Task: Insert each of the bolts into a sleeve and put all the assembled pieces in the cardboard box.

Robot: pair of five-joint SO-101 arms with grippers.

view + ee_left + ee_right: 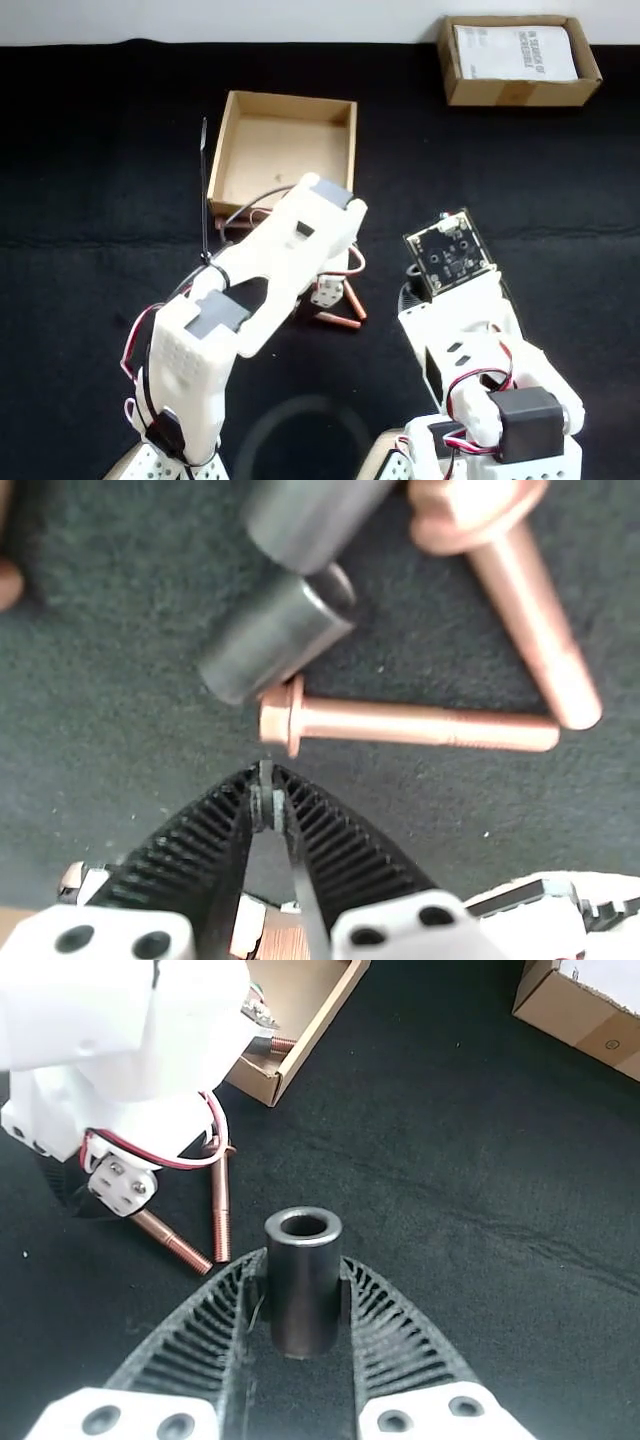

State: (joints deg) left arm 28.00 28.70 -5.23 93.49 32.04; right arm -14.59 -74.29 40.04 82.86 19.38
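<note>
Left gripper (266, 802) closed, empty; bolt (410, 723) just ahead, axis crosswise. Right gripper (301, 1272) holds 1 sleeve (303, 1290) upright.

High view looks down; wrist views sit close (sharing bolts (400, 723)).

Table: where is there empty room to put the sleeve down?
Bare mat lies between the cardboard box and the box with the paper, and on the far left beside the left arm. It is crowded under that arm, where bolts and sleeves lie close together.
</note>
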